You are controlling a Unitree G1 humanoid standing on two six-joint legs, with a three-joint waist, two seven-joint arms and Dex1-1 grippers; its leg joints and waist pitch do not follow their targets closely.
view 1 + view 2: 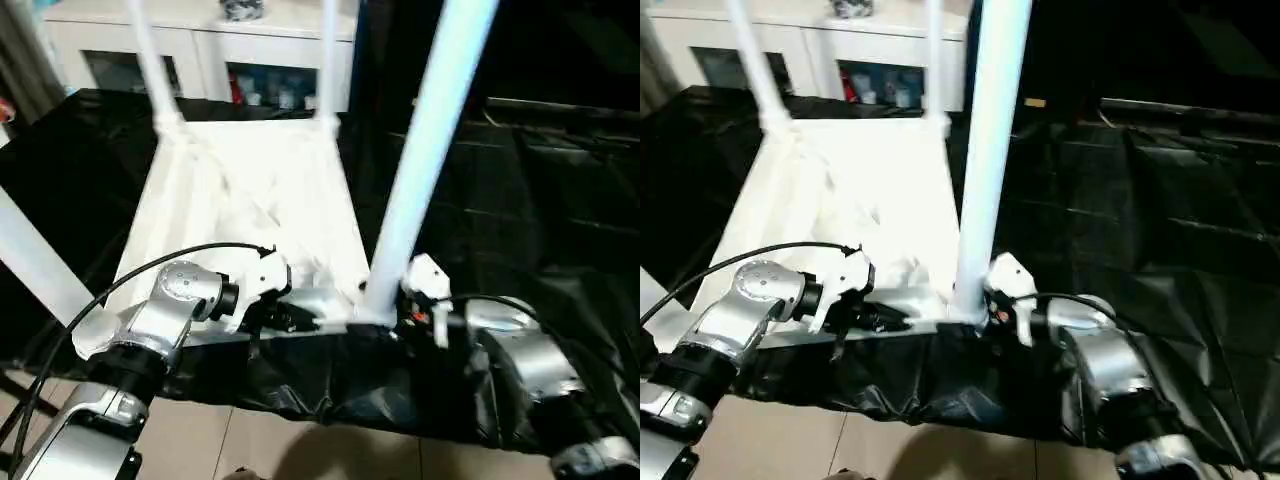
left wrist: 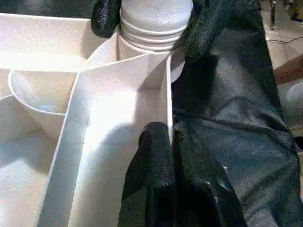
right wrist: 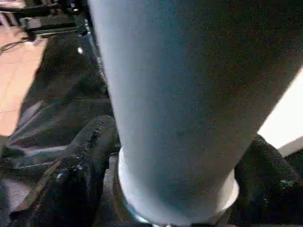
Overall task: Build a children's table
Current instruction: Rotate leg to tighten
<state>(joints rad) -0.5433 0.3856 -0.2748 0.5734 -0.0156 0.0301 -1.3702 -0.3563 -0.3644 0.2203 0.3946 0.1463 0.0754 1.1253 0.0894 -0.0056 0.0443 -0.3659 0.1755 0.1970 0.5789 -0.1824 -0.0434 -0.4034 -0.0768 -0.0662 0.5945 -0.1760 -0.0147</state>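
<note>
Around leg (image 3: pixel 180 118), right gripper (image 3: pixel 173 170) clamped.

Left gripper (image 2: pixel 163 142) pinched closed on table top's near rim (image 2: pixel 166 94). Right gripper (image 3: pixel 175 189) clamped round near leg (image 1: pixel 420 160), low down. Both forearms reaching inward.

**Head pair looks down on the table; wrist cameras sit tight at its near right corner**

The two head eyes look forward and down from behind the robot's forearms, over the upturned children's table (image 1: pixel 250 200) on the black sheet (image 1: pixel 560 200), with a white cabinet (image 1: pixel 200 45) beyond. The left wrist camera looks from close along the table's near rim toward the base of the near right leg (image 2: pixel 154 21). The right wrist camera faces that same leg, closer still. All four views share this corner.
</note>
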